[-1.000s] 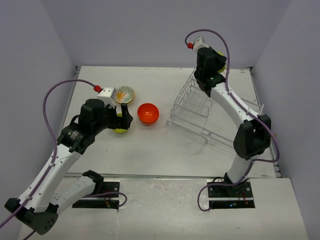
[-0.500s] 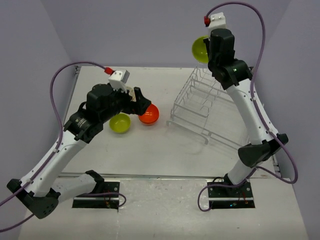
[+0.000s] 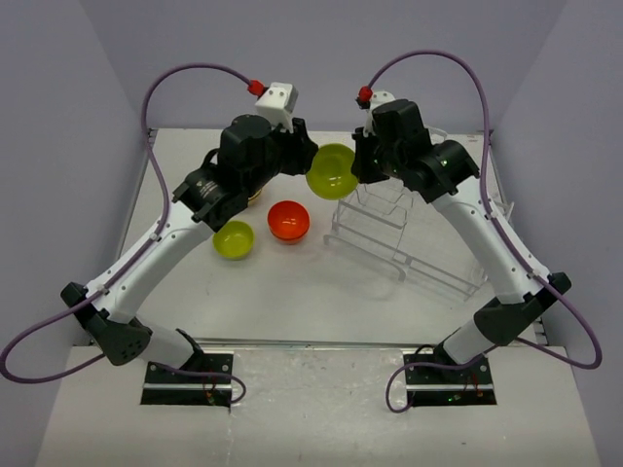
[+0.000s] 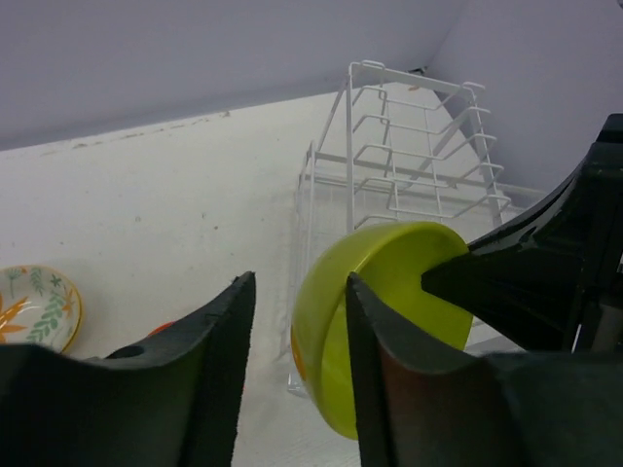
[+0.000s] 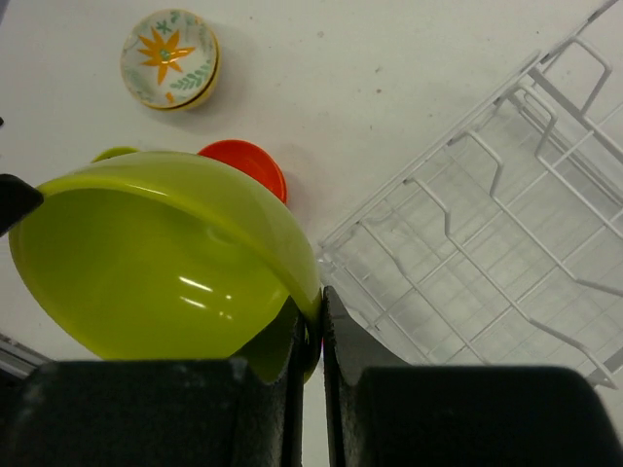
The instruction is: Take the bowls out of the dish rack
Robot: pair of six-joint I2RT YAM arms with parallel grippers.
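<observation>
You have bright, even, diffuse light from overhead in all three views, and the white table [image 3: 292,292] carries only faint, soft-edged shadows beside the bowls and under the arms. Right wrist view: small white glints sit inside the lime-green bowl [image 5: 165,263], and the right gripper [image 5: 312,316] is dark and out of focus along the bottom edge. Left wrist view: the left gripper [image 4: 299,292] shows as blurred near-black shapes, while the dish rack [image 4: 409,146] stays fairly sharp.

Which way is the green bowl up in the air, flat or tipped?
Tipped on edge. The right gripper pinches the raised green bowl by its rim, and its hollow faces sideways, not up.
</observation>
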